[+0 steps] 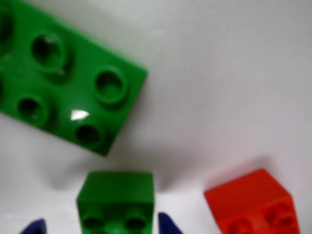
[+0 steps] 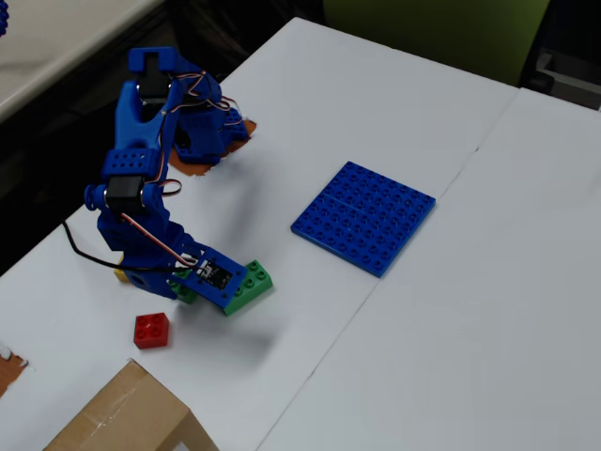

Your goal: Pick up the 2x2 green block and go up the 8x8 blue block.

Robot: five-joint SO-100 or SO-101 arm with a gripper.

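Observation:
In the wrist view the 2x2 green block (image 1: pixel 116 195) sits on the white table at the bottom centre. My gripper (image 1: pixel 102 226) is open, with one blue fingertip on each side of the block. The right fingertip is close to the block's side and the left one stands apart from it. In the fixed view the gripper (image 2: pixel 188 287) is low over the table, and only a sliver of the 2x2 green block (image 2: pixel 181 294) shows under it. The 8x8 blue block (image 2: pixel 364 216) lies flat well to the right, out of the wrist view.
A longer green brick (image 1: pixel 63 78) (image 2: pixel 250 281) lies just beyond the small one. A red brick (image 1: pixel 256 204) (image 2: pixel 151 330) sits close by. A cardboard box (image 2: pixel 122 418) stands at the fixed view's bottom left. A yellow piece (image 2: pixel 121 274) peeks out under the arm.

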